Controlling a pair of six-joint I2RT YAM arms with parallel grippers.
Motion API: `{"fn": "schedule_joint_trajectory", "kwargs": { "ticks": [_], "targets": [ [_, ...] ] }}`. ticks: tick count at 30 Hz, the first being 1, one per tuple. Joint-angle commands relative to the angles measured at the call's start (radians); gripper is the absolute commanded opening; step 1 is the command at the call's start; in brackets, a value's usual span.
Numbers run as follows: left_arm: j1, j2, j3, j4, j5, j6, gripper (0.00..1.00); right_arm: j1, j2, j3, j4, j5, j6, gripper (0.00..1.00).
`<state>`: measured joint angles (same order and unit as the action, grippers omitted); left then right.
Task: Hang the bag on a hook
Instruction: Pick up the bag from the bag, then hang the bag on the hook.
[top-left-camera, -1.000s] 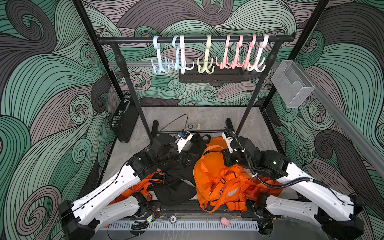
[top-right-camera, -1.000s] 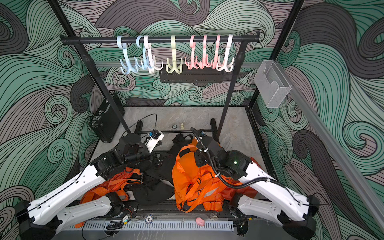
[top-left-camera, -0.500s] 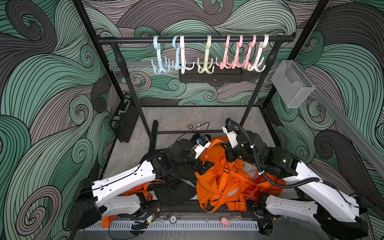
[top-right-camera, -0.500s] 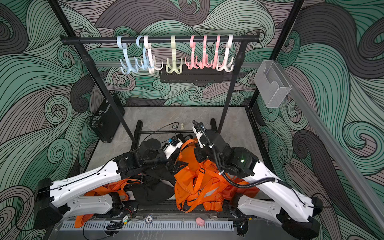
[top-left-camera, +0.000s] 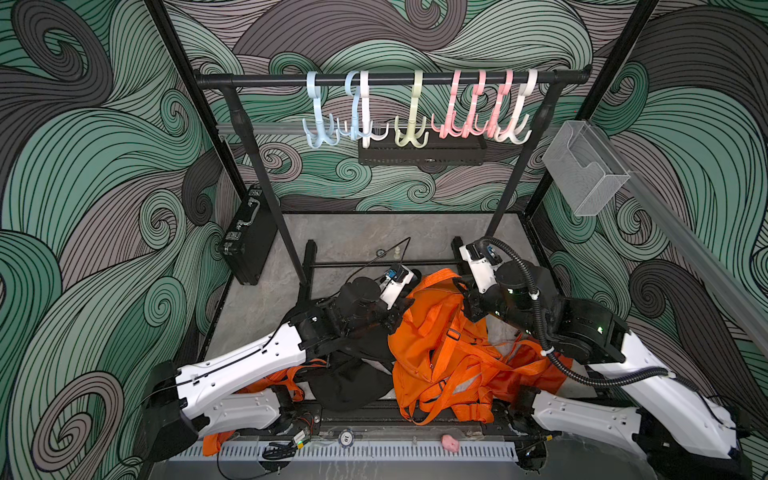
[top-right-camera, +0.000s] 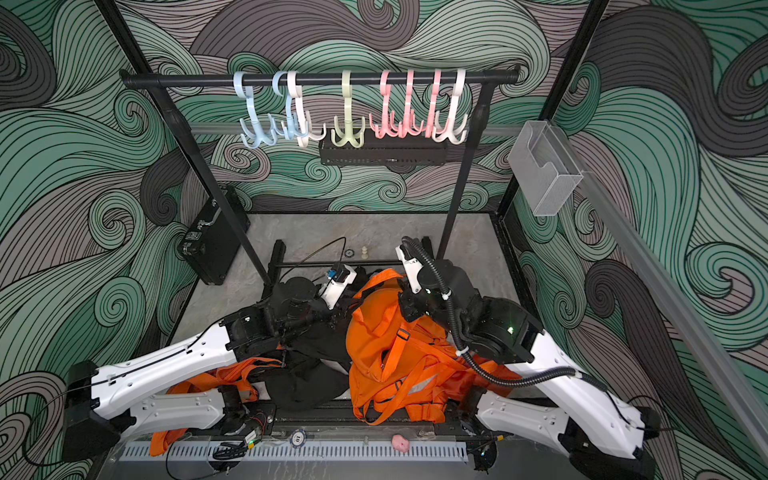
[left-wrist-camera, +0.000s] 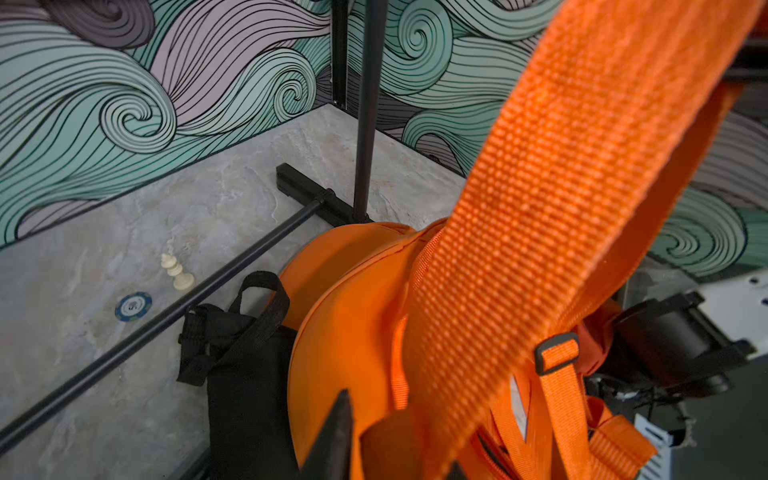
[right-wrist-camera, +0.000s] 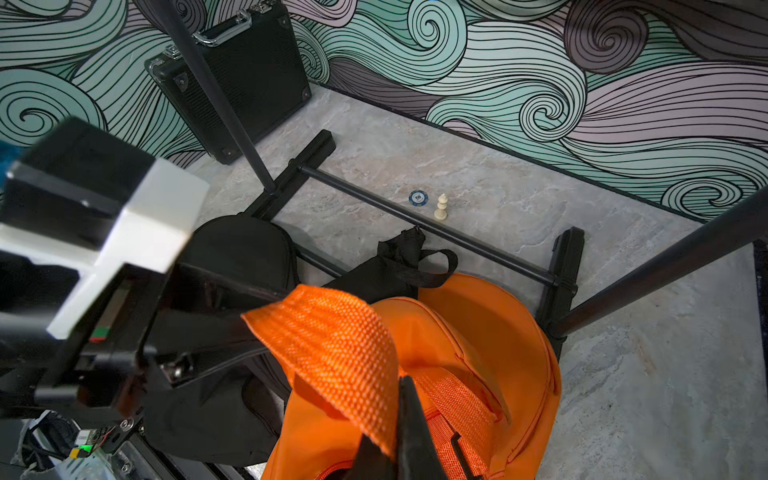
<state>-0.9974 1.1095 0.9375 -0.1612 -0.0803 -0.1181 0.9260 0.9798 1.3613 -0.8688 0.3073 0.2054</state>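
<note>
R gripper (right-wrist-camera: 430, 411) clamped on orange bag (top-left-camera: 432, 345) strap (left-wrist-camera: 540, 208); L gripper (left-wrist-camera: 399, 428) at it too, grip unclear.
Prob. spreading loop for hooks (top-left-camera: 411, 137) above.

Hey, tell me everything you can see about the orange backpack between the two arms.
The orange backpack looks like smooth nylon with woven webbing straps and a black buckle. It slumps on the grey floor, its rounded top raised, touching a black bag beside it. The right gripper is shut on its webbing loop. A wide strap also crosses the left gripper, whose hold is unclear.
</note>
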Motion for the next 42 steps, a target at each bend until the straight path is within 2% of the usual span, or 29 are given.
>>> {"fn": "schedule_joint_trajectory", "kwargs": {
  "ticks": [1, 2, 4, 10, 15, 21, 27, 32, 35, 42],
  "targets": [
    [-0.003, -0.014, 0.092, -0.07, -0.111, 0.088, 0.04, -0.048, 0.004, 0.034, -0.025, -0.001, -0.011, 0.0],
    [-0.003, -0.013, 0.127, -0.091, -0.167, 0.103, 0.01, -0.076, 0.007, 0.045, -0.033, -0.012, -0.009, 0.0],
    [-0.002, -0.007, 0.197, -0.125, -0.258, 0.141, 0.0, -0.129, 0.014, 0.071, -0.051, -0.049, -0.006, 0.0],
    [-0.001, 0.078, 0.477, -0.193, -0.34, 0.282, 0.0, -0.285, 0.03, 0.177, -0.049, -0.126, -0.01, 0.0],
    [-0.001, 0.208, 0.701, -0.241, -0.34, 0.347, 0.0, -0.369, 0.076, 0.314, -0.041, -0.14, -0.036, 0.0],
    [0.004, 0.43, 1.022, -0.333, -0.338, 0.372, 0.0, -0.51, 0.161, 0.493, -0.018, -0.163, -0.034, 0.0],
    [0.021, 0.638, 1.399, -0.458, -0.279, 0.37, 0.0, -0.685, 0.273, 0.677, -0.011, -0.28, 0.034, 0.0],
    [0.023, 0.796, 1.669, -0.512, -0.25, 0.378, 0.0, -0.771, 0.361, 0.816, 0.024, -0.369, 0.097, 0.0],
    [0.025, 0.847, 1.74, -0.495, -0.243, 0.389, 0.0, -0.805, 0.422, 0.913, 0.024, -0.422, 0.123, 0.0],
    [0.028, 0.893, 1.763, -0.426, -0.206, 0.389, 0.0, -0.836, 0.539, 1.123, 0.018, -0.481, 0.155, 0.0]
  ]
}}
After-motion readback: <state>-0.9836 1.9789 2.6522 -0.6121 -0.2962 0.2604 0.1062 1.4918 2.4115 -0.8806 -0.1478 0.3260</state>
